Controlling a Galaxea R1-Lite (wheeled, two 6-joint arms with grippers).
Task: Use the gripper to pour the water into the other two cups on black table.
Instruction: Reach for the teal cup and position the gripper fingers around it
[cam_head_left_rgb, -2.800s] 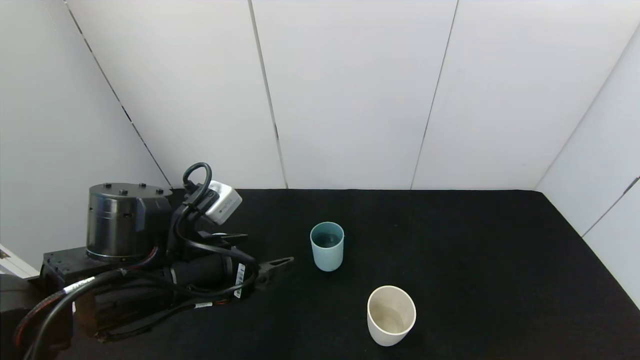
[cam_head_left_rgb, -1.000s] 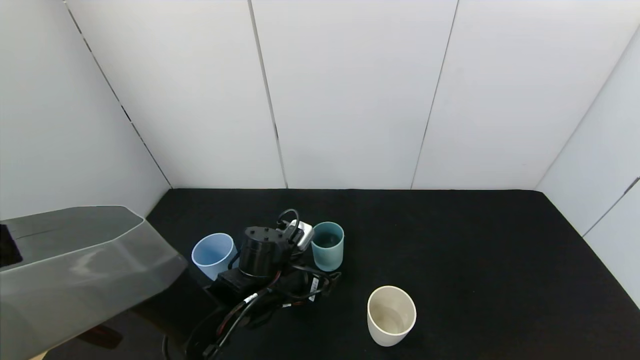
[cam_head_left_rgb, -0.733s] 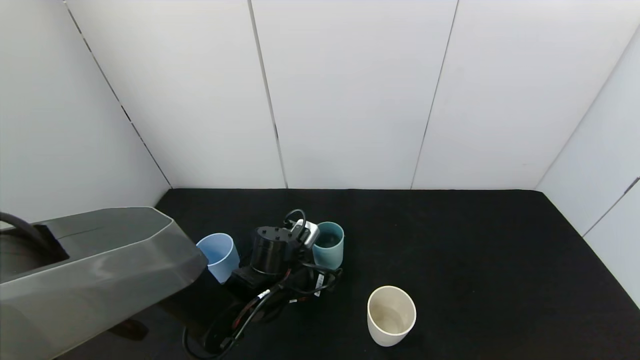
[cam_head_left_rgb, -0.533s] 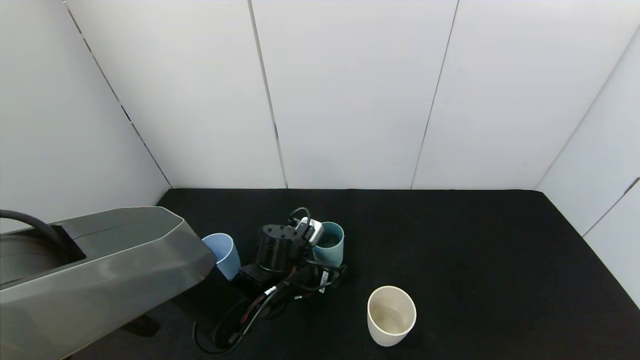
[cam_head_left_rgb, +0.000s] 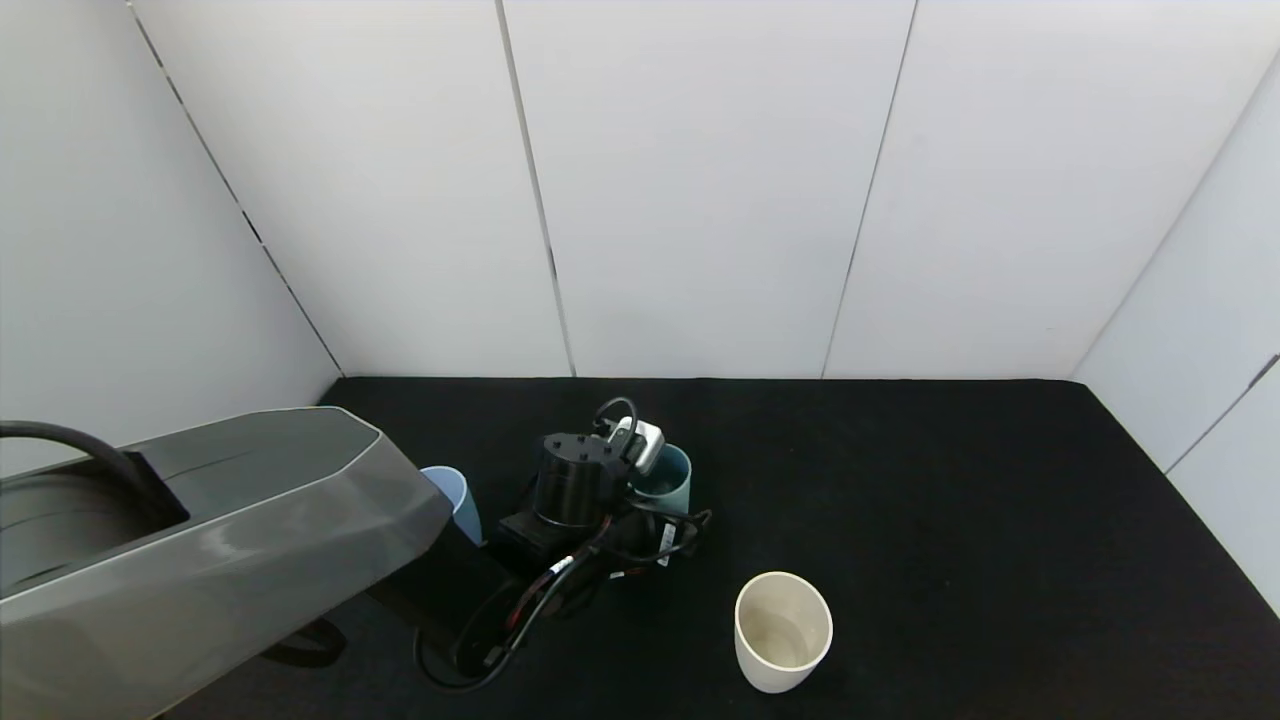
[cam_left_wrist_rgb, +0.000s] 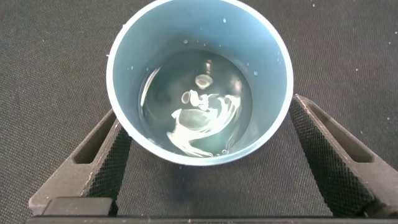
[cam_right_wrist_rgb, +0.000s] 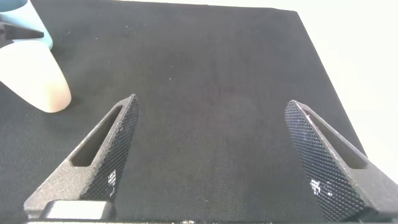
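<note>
The left tool (cam_left_wrist_rgb: 202, 162) has its bumpy black fingers (cam_left_wrist_rgb: 109, 162) spread wide around the round teal cup (cam_left_wrist_rgb: 199, 81) of shiny water (cam_left_wrist_rgb: 199, 112) on the fuzzy black desk (cam_head_left_rgb: 950, 500), near the smooth cream cup (cam_head_left_rgb: 782, 630)

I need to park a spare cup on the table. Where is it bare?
The black table is bare right of the cream cup, toward the white wall. Left-centre is crowded: left gripper, teal cup, light blue cup.

White panel walls (cam_head_left_rgb: 700, 190) with thin dark seams, evenly lit, enclosing the scene.
</note>
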